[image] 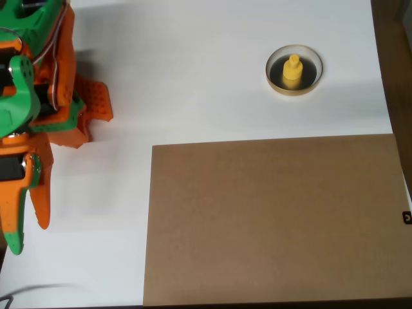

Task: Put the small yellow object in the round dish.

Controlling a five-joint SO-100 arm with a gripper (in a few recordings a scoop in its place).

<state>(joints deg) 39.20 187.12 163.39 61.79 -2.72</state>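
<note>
Table (pixel 193 77): a white surface that carries everything; it reaches from under the gripper far out to the right side of the overhead view.
Brown board (pixel 270 219): a big flat sheet that lies on the table, to the right of the gripper and near it; nothing stands on it, so it seems to be only a mat and has no part in the task.
Arm (pixel 38 77): orange and green, folded together at the left edge of the overhead view, above the gripper. I judge this to be a rest pose, because it is pulled well away from the task's things.
Gripper (pixel 27 225): it points down the picture along the left edge. One green finger and one orange finger stand apart, about half open, and nothing is between them. It holds nothing.
Round dish (pixel 294 70): well apart from the gripper, far to its right and further up the picture, on the bare white table.
Small yellow object (pixel 293 71): it stands upright inside the dish, on the dark inside, knob up. So the task looks finished to me, which explains why the gripper is empty and far away.
</note>
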